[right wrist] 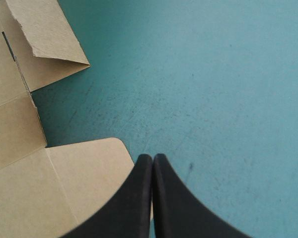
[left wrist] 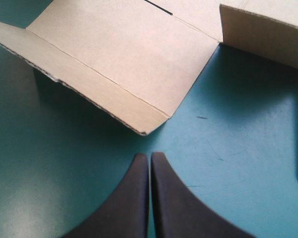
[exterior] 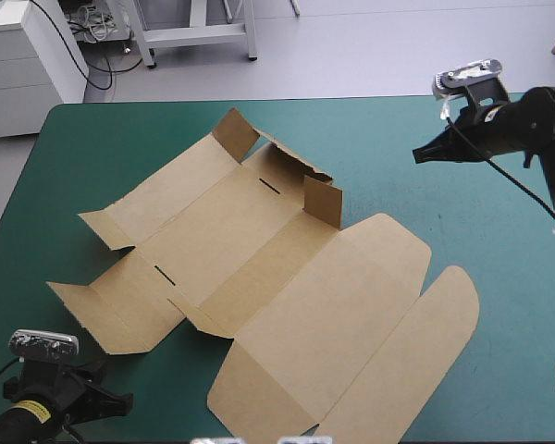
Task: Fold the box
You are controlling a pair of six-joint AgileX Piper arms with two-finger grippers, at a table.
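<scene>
Closest to me, at the near left corner of the table, the left gripper [exterior: 120, 400] sits low over the teal-green cover [exterior: 499, 277]. Its black fingers are pressed together and hold nothing. It points across at the box [exterior: 259, 259]. The right gripper [exterior: 416, 155] hangs higher up by the far right side, tips aimed left at the box. Its fingers are pressed together too, with nothing in them.

From the left wrist, I see my left gripper [left wrist: 150, 156] just short of the box [left wrist: 119, 59]. The near flap [left wrist: 97, 96] tips up a little and has a dark shadow under it. That lift is hard to see from above. From the right wrist, my right gripper [right wrist: 153, 157] shows bare cover ahead and the round corner [right wrist: 84, 178] of the box [right wrist: 20, 124] beside it.

Only the high view shows me most of the box. It lies in the middle of the table, opened out and mostly flat. Two small flaps [exterior: 322, 199] stand up at its far end. It is no tray yet.
</scene>
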